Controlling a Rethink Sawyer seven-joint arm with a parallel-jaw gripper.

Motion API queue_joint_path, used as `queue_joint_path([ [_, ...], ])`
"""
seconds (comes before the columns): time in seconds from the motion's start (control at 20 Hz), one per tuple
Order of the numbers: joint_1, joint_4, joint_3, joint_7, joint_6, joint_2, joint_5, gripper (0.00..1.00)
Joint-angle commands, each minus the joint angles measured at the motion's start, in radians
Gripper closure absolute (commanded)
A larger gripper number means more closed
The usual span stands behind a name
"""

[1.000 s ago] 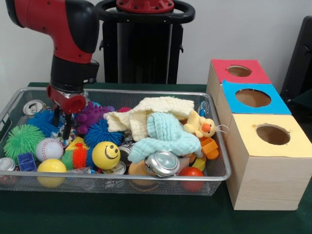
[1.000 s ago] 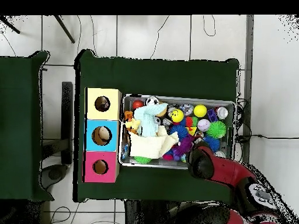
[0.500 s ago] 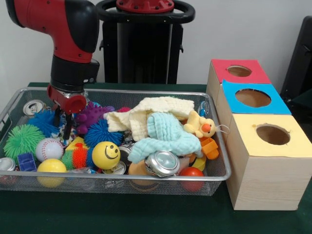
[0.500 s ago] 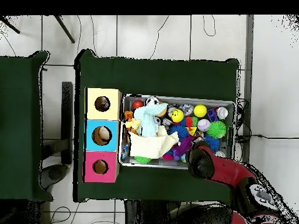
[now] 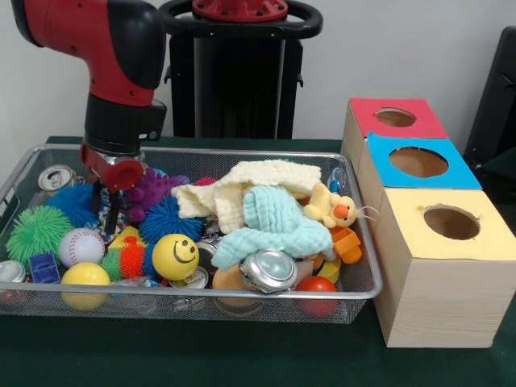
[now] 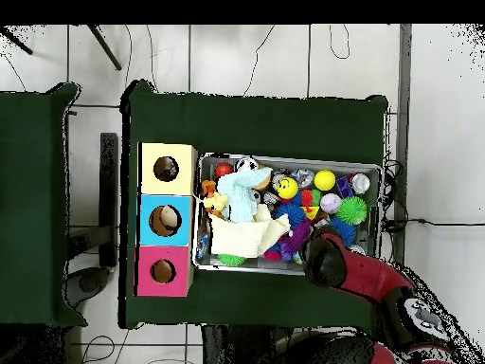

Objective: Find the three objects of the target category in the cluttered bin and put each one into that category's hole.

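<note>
The wire mesh bin [image 5: 242, 294] is full of toys and also shows in the overhead view [image 6: 284, 157]. My gripper [image 5: 107, 218] is lowered into its left part, between a blue spiky ball [image 5: 72, 201] and the purple spiky monster [image 5: 149, 192]. A small whitish printed patch shows right under it; I cannot tell whether it is fabric. In the overhead view the red arm [image 6: 327, 261] hides the gripper. The hole [image 5: 451, 222] in the pale yellow panel is open, and it also shows in the overhead view [image 6: 166, 169].
A cream cloth [image 5: 242, 189] and a mint cloth [image 5: 274, 226] are heaped mid-bin. A smiley ball [image 5: 175, 256], a baseball [image 5: 81, 246], a green spiky ball [image 5: 39, 232], a can [image 5: 270, 270] and a duck [image 5: 330, 208] lie around. The blue-panelled box [image 5: 419, 161] and the red-panelled box [image 5: 395, 118] stand behind the yellow one.
The arm and gripper have shifted slightly to the right in the front view. Nothing in the bin has visibly moved.
</note>
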Motion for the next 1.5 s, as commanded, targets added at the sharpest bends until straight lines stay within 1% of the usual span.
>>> queue_joint_path([
  [0.05,0.027,0.055,0.107,0.131,0.081,-0.012,0.081,0.0],
  [0.2,0.034,0.064,0.104,0.126,0.107,-0.036,0.098,0.0],
  [0.7,0.047,0.053,0.102,0.116,0.104,-0.023,0.131,0.0],
  [0.95,0.051,0.061,0.094,0.112,0.095,-0.015,0.134,0.0],
  [1.25,0.055,0.078,0.07,0.102,0.101,-0.025,0.129,0.0],
  [1.35,0.057,0.085,0.057,0.101,0.098,-0.022,0.125,0.0],
  [1.5,0.056,0.068,0.048,0.099,0.072,0.021,0.119,0.0],
])
